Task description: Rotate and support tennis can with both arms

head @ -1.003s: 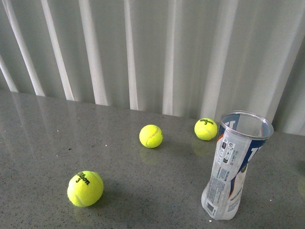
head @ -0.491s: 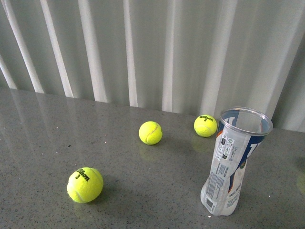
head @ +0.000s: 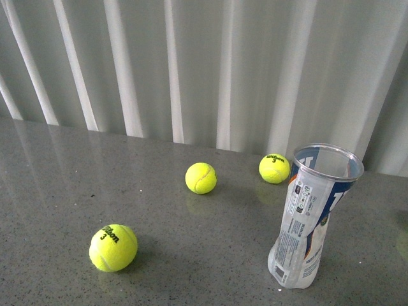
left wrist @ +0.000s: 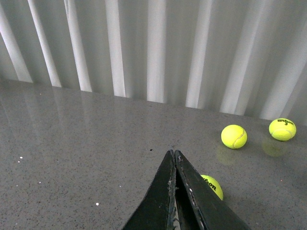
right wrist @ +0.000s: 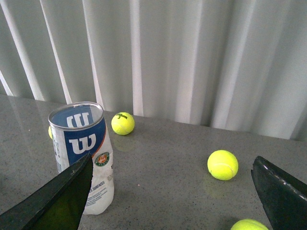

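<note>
The tennis can [head: 311, 220] stands upright on the grey table at the front right, open silver rim up, empty, its lower part crumpled. It also shows in the right wrist view [right wrist: 86, 155], with the navy Wilson label facing the camera. My right gripper [right wrist: 171, 191] is open and empty, one finger [right wrist: 57, 196] just in front of the can, the other [right wrist: 283, 196] far to the side. My left gripper [left wrist: 174, 165] is shut and empty, fingers pressed together above the table. Neither arm shows in the front view.
Three tennis balls lie on the table: one at front left [head: 113, 248], one mid-table [head: 201, 178], one behind the can [head: 275, 168]. Two more balls [right wrist: 222, 165] [right wrist: 248, 224] show in the right wrist view. A white pleated curtain [head: 204, 70] closes the far edge.
The front view has shifted slightly, so everything sits a little higher in frame than before. The can and balls keep their places on the table.
</note>
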